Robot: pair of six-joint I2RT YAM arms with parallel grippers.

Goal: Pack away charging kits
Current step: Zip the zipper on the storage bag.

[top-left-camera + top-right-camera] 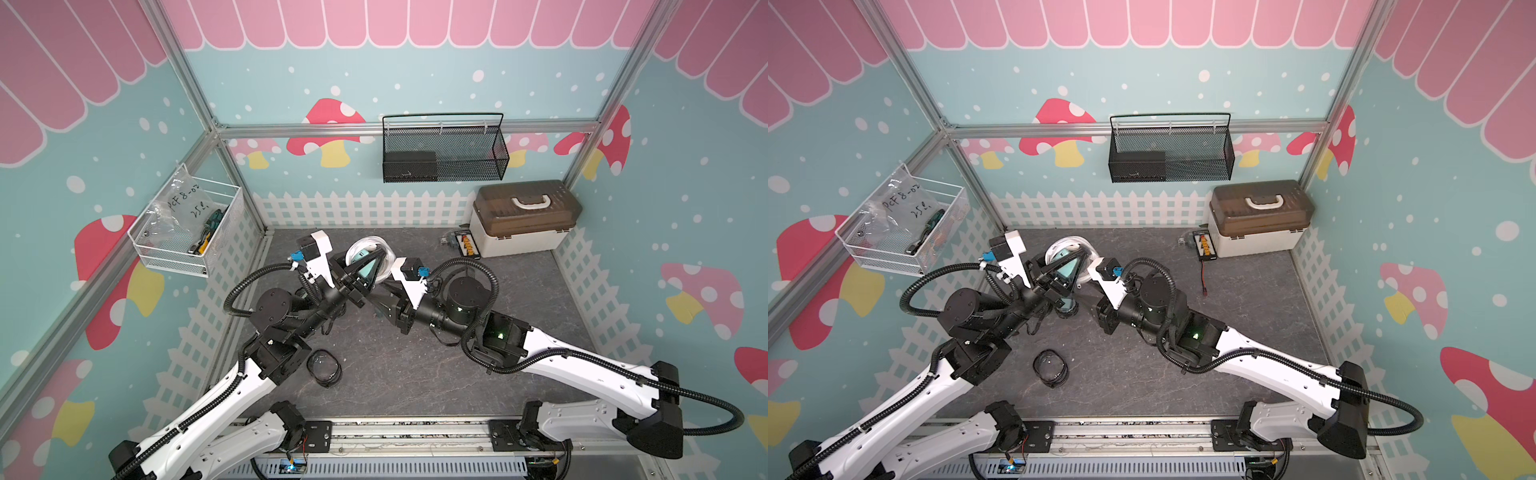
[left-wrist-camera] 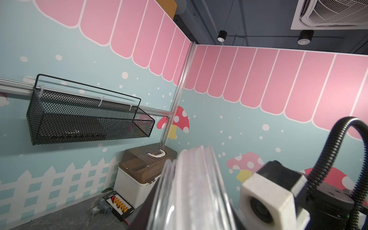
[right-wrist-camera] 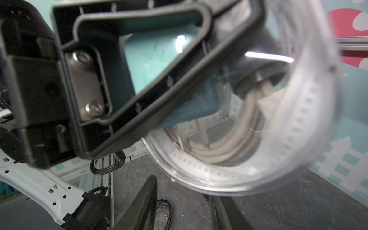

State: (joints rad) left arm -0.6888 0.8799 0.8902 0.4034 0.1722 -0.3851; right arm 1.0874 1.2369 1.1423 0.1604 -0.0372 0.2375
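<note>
In both top views my left gripper [image 1: 370, 259] [image 1: 1073, 259] is raised above the back middle of the table and shut on a clear pouch [image 1: 361, 248] [image 1: 1065, 245]. The pouch holds a teal charger [image 3: 151, 59] and a coiled white cable [image 3: 229, 147]. The left wrist view shows the pouch's rim [image 2: 197, 179] edge-on between the jaws. My right gripper [image 3: 183, 187] sits just right of the pouch with its fingers apart and nothing between them. One black-rimmed pouch [image 1: 324, 368] [image 1: 1050, 368] lies on the table by the left arm. Another black-rimmed pouch [image 1: 1067, 307] lies under the grippers.
A beige box with a brown lid [image 1: 525, 218] stands at the back right, with a black board of orange connectors [image 1: 467, 245] beside it. A black mesh basket [image 1: 444, 149] hangs on the back wall and a white wire basket [image 1: 187, 224] on the left wall.
</note>
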